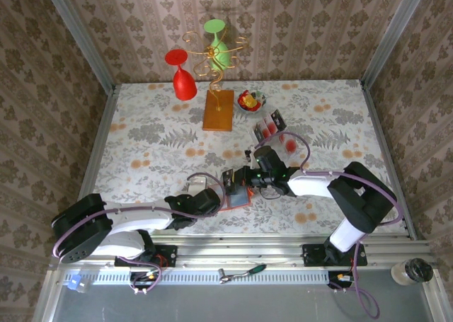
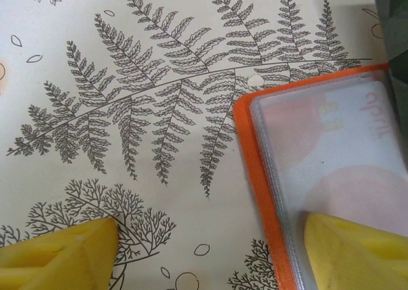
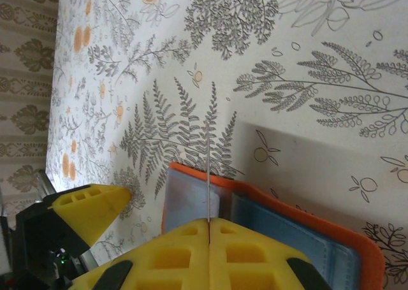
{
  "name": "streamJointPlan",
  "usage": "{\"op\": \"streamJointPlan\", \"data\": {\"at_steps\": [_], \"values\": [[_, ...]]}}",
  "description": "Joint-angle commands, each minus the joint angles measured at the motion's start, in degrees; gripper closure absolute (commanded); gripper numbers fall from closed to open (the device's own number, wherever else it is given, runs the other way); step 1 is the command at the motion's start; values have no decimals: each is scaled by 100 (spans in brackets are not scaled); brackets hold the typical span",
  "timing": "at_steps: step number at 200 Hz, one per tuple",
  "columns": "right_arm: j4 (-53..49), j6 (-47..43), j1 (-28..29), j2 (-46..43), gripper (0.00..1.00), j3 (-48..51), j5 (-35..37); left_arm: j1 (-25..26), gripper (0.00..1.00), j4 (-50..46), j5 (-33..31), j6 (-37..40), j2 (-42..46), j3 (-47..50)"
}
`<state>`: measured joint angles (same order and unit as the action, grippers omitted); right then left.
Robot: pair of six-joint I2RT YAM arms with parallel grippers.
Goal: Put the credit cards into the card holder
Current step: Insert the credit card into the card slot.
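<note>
The orange-red card holder (image 1: 241, 197) lies open on the table between both grippers. Its clear sleeve (image 2: 331, 156) has a pinkish card under it, and its grey-blue panel (image 3: 299, 236) faces up. My left gripper (image 2: 210, 242) is open; its right finger (image 2: 357, 252) rests on the sleeve and its left finger (image 2: 57, 258) stands on the cloth beside the holder. My right gripper (image 3: 209, 221) is shut on a credit card (image 3: 208, 169), seen edge-on and upright just above the holder's pocket. More credit cards (image 1: 269, 127) lie behind.
Behind the loose cards stands a small bowl (image 1: 250, 100) of red and yellow pieces. An orange-brown block (image 1: 218, 110) carries a gold wire stand with a red glass (image 1: 182, 78) and a green glass (image 1: 217, 46). Patterned walls close in the table.
</note>
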<state>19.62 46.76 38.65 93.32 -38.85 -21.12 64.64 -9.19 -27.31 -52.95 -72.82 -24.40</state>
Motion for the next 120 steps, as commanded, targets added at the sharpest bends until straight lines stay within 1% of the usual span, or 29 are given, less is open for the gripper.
{"op": "streamJointPlan", "data": {"at_steps": [1,58,120], "values": [[157,32,32,78,100,114,-41,57,22,-111,-117,-90,-58,94],[260,-8,37,145,100,275,-74,58,22,-100,-117,-92,-66,94],[312,-184,63,275,100,364,-402,57,22,-115,-125,-75,-58,76]]}}
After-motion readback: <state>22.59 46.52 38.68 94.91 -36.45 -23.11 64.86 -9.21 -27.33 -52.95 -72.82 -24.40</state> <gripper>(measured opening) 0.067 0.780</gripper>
